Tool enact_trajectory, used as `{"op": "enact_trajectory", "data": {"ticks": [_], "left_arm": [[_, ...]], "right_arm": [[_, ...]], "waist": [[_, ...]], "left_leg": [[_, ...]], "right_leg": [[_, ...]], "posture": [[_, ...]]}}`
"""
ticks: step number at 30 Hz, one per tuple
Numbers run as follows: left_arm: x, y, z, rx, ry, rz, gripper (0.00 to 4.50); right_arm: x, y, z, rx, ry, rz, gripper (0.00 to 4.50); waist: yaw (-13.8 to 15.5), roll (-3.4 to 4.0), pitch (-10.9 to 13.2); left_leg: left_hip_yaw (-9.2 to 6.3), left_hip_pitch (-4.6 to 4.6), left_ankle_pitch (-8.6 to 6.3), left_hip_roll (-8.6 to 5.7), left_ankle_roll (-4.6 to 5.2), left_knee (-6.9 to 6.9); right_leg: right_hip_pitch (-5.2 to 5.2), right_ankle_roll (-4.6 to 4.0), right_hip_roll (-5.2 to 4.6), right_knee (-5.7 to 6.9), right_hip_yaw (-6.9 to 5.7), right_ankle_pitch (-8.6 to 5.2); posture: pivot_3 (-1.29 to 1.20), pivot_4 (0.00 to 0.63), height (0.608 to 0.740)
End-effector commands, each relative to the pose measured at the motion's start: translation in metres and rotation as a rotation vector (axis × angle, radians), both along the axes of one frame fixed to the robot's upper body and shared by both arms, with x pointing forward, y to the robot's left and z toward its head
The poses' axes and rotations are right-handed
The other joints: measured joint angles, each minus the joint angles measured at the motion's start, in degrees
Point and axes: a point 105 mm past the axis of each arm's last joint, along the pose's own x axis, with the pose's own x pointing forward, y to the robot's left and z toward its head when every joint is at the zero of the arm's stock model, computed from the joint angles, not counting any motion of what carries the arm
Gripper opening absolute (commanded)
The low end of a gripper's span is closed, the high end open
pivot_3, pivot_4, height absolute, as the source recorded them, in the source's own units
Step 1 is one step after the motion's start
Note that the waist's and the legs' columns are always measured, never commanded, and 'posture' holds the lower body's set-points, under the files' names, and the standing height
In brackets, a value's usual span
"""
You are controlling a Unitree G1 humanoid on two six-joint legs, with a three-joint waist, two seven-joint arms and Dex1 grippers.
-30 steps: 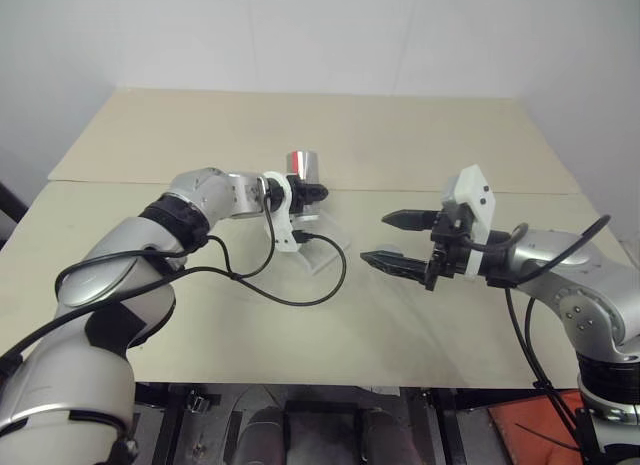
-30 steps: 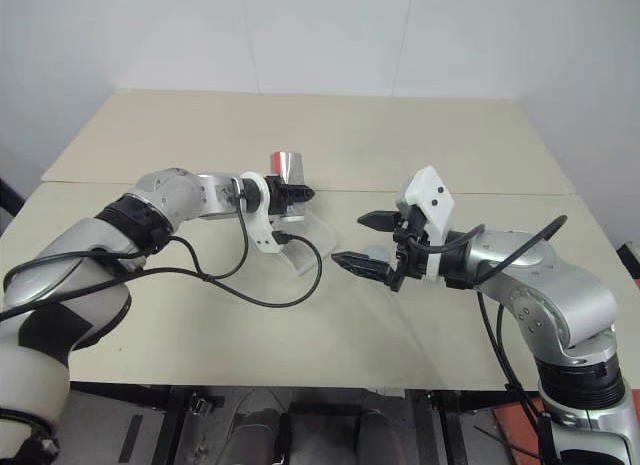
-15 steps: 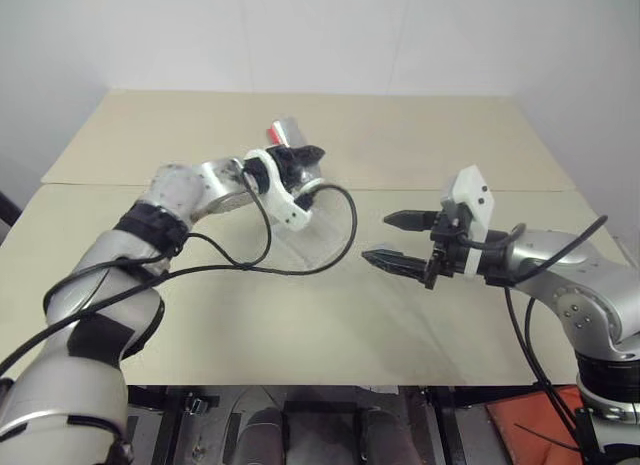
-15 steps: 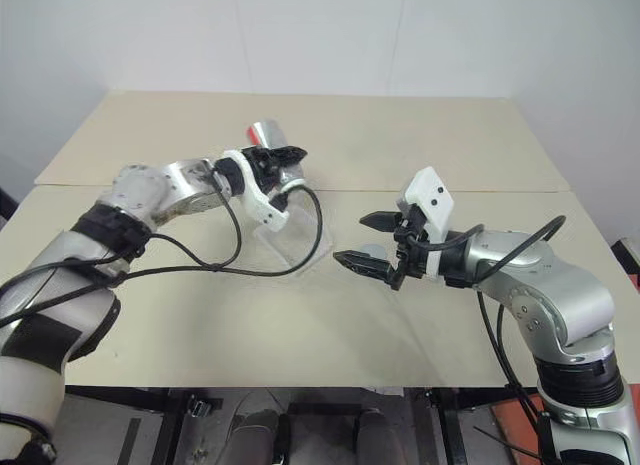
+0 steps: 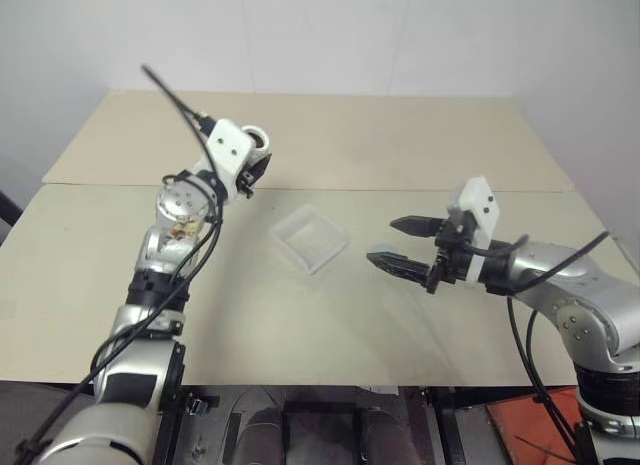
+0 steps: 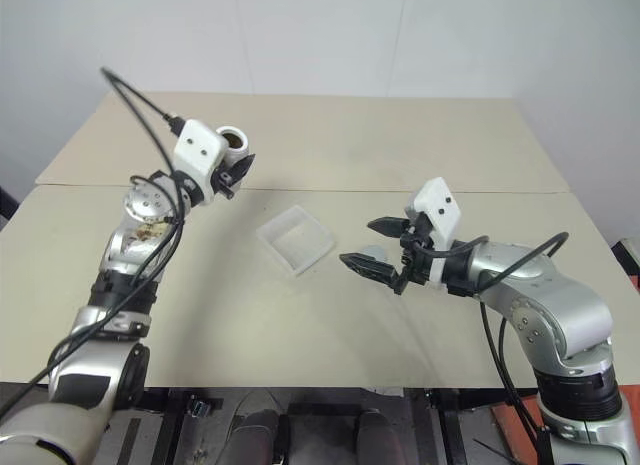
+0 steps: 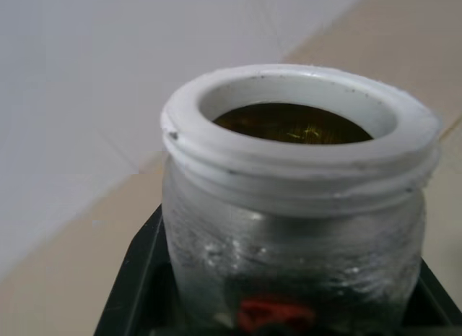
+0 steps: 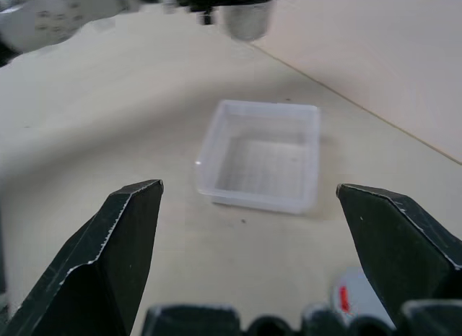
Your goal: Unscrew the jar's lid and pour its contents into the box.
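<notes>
Surface: pale beige table [image 5: 420, 135], matte, made of two panels; seam running side to side just behind the box; front edge near the lower frame.
Room: plain white wall [image 5: 330, 35] behind the far edge of the table; dark floor and frame parts below the front edge; red-orange patch at the lower right corner.
Box [image 5: 311, 239]: clear shallow tray flat on the table near the middle, turned corner-on, just in front of the seam; contents too small to make out.
Left gripper [image 6: 236, 168]: raised above the table's left side, well apart from the box, fingers clamped on the jar's lower body.
Jar [image 7: 296, 199]: upright in the left gripper, mouth open with white threaded rim up, clear wall, red of the label at the bottom; brown contents [image 7: 292, 124] visible through the mouth.
Right gripper [image 5: 392, 242]: low over the table's right side, pointing toward the box, black fingers spread wide apart, nothing between them.
Lid [image 8: 355, 295]: small round pale shape with a red mark on the table beneath the right gripper, partly hidden by a finger.
Cable [image 5: 175, 100]: black, rising from the left wrist camera toward the wall.
</notes>
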Motion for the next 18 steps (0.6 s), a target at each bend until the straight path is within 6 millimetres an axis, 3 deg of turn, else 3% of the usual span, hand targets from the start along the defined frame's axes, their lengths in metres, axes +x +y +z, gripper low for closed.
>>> {"op": "enact_trajectory", "data": {"ticks": [1,3,6,10,14,18], "left_arm": [[-0.016,-0.001,-0.004,-0.077,-0.017,-0.034,1.96],[-0.024,-0.004,-0.012,-0.097,-0.005,-0.052,1.96],[-0.031,0.008,-0.030,-0.095,0.052,-0.030,1.96],[-0.036,0.019,-0.042,-0.180,0.157,-0.063,1.96],[-0.028,0.027,-0.041,-0.328,0.179,-0.022,1.96],[-0.025,0.015,-0.029,-0.310,0.117,-0.032,1.96]], "right_arm": [[0.001,-0.019,0.007,-0.017,-0.073,-0.034,4.48],[0.000,-0.031,0.002,-0.031,-0.070,-0.039,4.48],[0.000,-0.041,-0.002,-0.053,-0.062,-0.054,4.48],[-0.002,-0.039,0.003,-0.056,-0.081,-0.056,4.48],[-0.005,-0.032,0.001,-0.052,-0.084,-0.046,4.48],[-0.004,-0.030,0.004,-0.062,-0.091,-0.046,4.48]], "waist": [[0.0,0.00,0.0],[0.3,0.00,0.0],[0.4,0.00,0.0],[0.3,0.01,0.0],[0.3,0.00,0.0],[0.6,0.00,0.0]], "left_leg": [[0.00,0.03,0.00,0.00,0.00,0.00],[0.00,0.12,0.00,0.01,0.00,0.00],[0.02,0.19,0.00,0.00,0.00,-0.02],[0.05,0.36,0.00,0.01,0.00,-0.15],[0.04,0.35,0.00,0.00,0.00,-0.14],[0.04,0.34,0.00,-0.03,0.00,-0.13]], "right_leg": [[0.03,0.00,0.00,-0.01,0.00,0.00],[0.12,0.00,0.00,-0.02,-0.01,0.00],[0.16,-0.01,0.00,-0.10,0.00,0.00],[0.22,-0.02,0.02,-0.13,0.05,0.00],[0.24,-0.02,0.01,-0.17,0.05,0.00],[0.27,-0.01,-0.02,-0.17,0.05,0.00]], "posture": [[0.00,0.150,0.740],[0.00,0.150,0.740],[0.00,0.150,0.740],[0.00,0.150,0.740],[0.00,0.150,0.740],[0.00,0.150,0.740]]}}
